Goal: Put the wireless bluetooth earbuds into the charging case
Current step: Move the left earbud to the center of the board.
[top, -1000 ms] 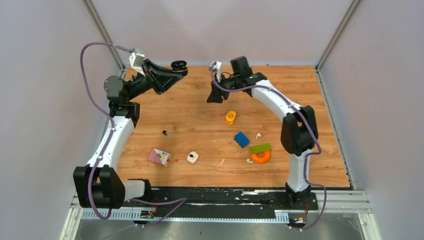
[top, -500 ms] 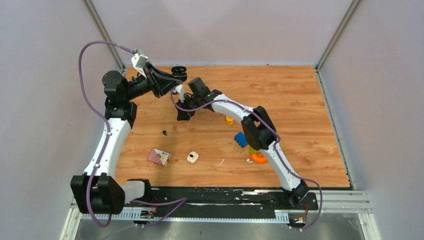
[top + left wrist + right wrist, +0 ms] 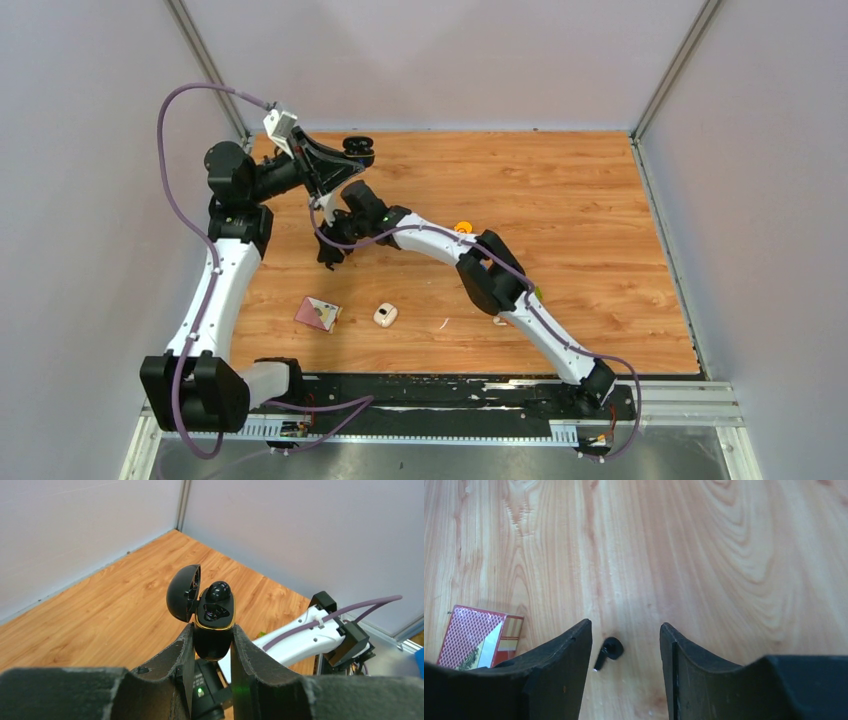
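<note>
- Right pincer [image 3: 625, 628] hangs low over the table [image 3: 724, 555]. Its two thick black fingers [image 3: 569, 655] are spread wide and grip nothing.
- One black earbud [image 3: 608, 650] lies on the wood right between those fingers and touches neither. It is closer to the finger on the card box side. It is tiny and shiny, with a round head and a short stem.
- A small flat card box [image 3: 479, 637] lies just beside that finger. It is red with a criss-cross pattern.
- The table is smooth light-brown wood with wavy lines in it.
- From above, a little white pebble-shaped case [image 3: 385, 316] sits near the front edge, beside the card box. It is too small to tell if its lid is up.
- The right arm [image 3: 440, 240], white with black joints, reaches across to the left side of the table. A bit of an orange toy [image 3: 462, 227] peeks out next to it.
- Farther back, the left pincer [image 3: 212, 645] is squeezed tight on the black charging case [image 3: 214, 630]. It holds the case upright in the air.
- The case is smooth, glossy and egg-shaped, with a thin gold rim. Its round lid [image 3: 182, 592] is flipped open to one side.
- Inside, a second black earbud [image 3: 218, 590] sits in the far pocket. The near pocket is a bare shiny hollow.
- The loose earbud on the table is well apart from the case, lower down and nearer the front.
</note>
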Tool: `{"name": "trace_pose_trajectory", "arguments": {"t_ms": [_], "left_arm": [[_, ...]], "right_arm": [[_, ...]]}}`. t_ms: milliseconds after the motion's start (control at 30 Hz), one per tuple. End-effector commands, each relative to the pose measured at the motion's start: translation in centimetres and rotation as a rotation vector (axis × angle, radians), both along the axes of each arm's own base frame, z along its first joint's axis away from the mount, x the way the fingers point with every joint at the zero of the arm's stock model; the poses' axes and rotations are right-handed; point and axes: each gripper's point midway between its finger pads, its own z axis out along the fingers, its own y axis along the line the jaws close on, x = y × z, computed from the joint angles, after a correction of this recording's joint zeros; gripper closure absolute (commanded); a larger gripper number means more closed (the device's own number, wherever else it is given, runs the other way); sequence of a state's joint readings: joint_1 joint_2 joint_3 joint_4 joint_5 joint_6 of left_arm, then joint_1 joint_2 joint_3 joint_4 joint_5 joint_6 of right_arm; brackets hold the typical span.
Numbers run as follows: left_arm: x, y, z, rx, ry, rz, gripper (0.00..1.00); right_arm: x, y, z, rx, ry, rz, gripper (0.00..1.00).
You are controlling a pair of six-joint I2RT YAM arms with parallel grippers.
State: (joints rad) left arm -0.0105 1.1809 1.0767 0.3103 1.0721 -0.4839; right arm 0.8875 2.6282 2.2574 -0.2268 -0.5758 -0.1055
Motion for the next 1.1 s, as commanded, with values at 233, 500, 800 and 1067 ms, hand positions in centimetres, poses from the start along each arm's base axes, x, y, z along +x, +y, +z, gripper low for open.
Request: {"name": "trace_pose_trajectory", "arguments": {"t_ms": [233, 500, 800, 1067], "left_arm": [[-2.3, 0.1, 1.9, -0.022, -0.074, -0.002, 1.00], [-2.3, 0.1, 1.9, -0.035, -0.081, -0.004, 1.00], [-2.1, 0.0, 2.0, -0.073, -0.101, -0.007, 1.00], [-1.8, 0.0, 2.3, -0.083, -0.109, -0.011, 1.00]], "right_arm": [[1.7, 1.0, -1.1, -0.064, -0.102, -0.149, 0.52], [-1.7, -1.9, -3.3, -0.200, -0.060, -0.092, 0.60], [-2.5, -5.0, -3.5, -0.295, -0.097, -0.095, 0.60], [-4.2, -10.0, -2.5, -0.376, -0.145, -0.110, 0.61]]}}
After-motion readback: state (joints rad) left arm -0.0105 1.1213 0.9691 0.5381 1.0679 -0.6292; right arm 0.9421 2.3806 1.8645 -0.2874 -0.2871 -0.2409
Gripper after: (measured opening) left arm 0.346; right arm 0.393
